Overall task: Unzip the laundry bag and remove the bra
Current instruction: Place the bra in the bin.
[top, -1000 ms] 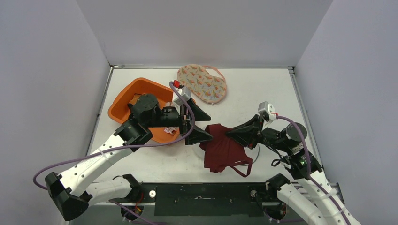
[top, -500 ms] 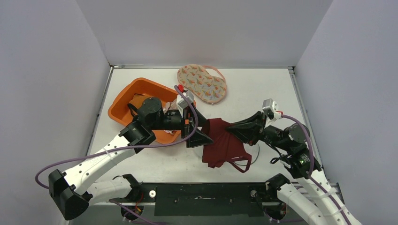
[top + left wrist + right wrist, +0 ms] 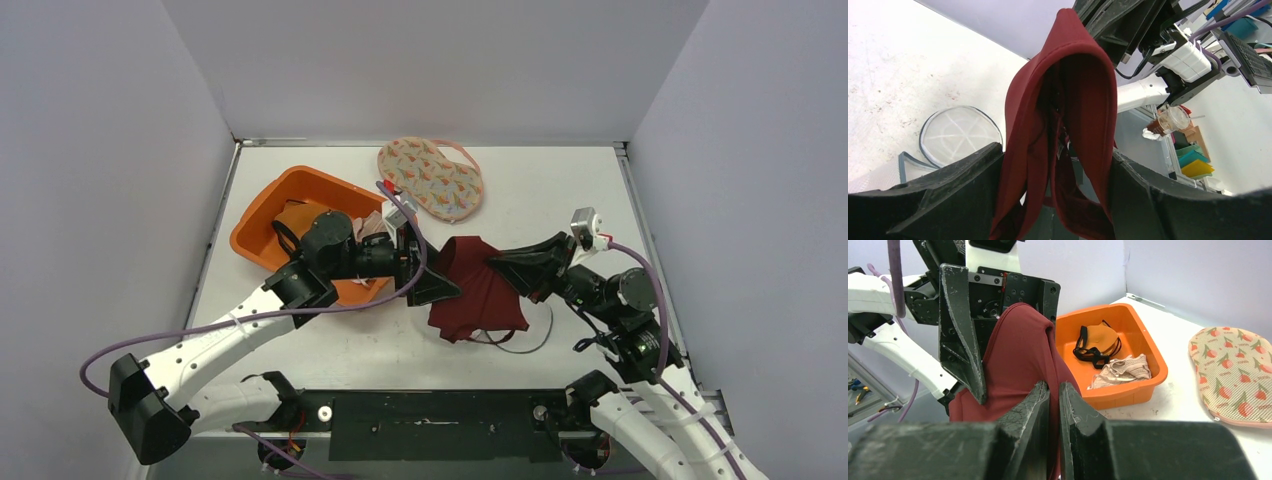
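Bra (image 3: 482, 295) hanging between both grippers, over the table (image 3: 560, 190).
Right gripper (image 3: 1054, 386) pinches the dark red cloth tight; left gripper (image 3: 1057, 151) straddles it, jaws fairly wide, fingers brushing cloth.

Dark red bra (image 3: 1083, 100) is hung between spread left gripper (image 3: 1055, 165) fingers (image 3: 958, 185), held from above by right gripper (image 3: 1108, 20); mesh laundry bag (image 3: 960, 135) is laid flat on table (image 3: 908, 65).
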Controlling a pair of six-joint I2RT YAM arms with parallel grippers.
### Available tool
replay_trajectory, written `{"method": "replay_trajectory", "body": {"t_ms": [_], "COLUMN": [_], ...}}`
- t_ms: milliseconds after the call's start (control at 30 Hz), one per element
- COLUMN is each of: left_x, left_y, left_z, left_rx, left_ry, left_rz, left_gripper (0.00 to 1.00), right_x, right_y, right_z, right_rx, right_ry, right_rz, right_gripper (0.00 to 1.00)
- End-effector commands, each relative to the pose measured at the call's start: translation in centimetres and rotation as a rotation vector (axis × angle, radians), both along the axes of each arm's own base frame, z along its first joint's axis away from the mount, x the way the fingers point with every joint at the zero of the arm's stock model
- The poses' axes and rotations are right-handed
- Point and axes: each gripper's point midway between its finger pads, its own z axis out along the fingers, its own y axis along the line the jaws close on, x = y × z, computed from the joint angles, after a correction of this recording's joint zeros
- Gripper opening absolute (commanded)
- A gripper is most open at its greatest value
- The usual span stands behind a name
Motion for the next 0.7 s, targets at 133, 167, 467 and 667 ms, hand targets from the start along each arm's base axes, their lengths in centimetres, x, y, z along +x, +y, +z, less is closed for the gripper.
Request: {"method": "replay_trajectory", "body": {"t_ms": [133,167,467,667], "left_x": [0.1,0.1,1.4,4.4], "left_y": [-1.4,-1.5,-1.1,2.8], "left_z": [1.5,1.4,1.5,2.8], "left_rx": [-0.055,-0.049,-0.03,-0.006], "left_ry": [-0.038,-0.039,-0.059,-0.064], "left_rz": [-0.011,-0.011,0.071,0.284], "left_gripper": [0.49,0.41,0.0,0.0], "right_x": [0.5,0.6,1.4,1.6], "right_y": [-0.2,-0.2,-0.4,-2.0], "right_z": [1.1,1.0,1.1,3.1], "right_rx": [0.062,0.061,0.042,-0.03], "right_ry": [-0.034,-0.03,0.023,0.056], "right_rz": [-0.03,-0.031,-0.071,-0.165], "right_gripper": [0.05,0.05,0.82,0.9]}}
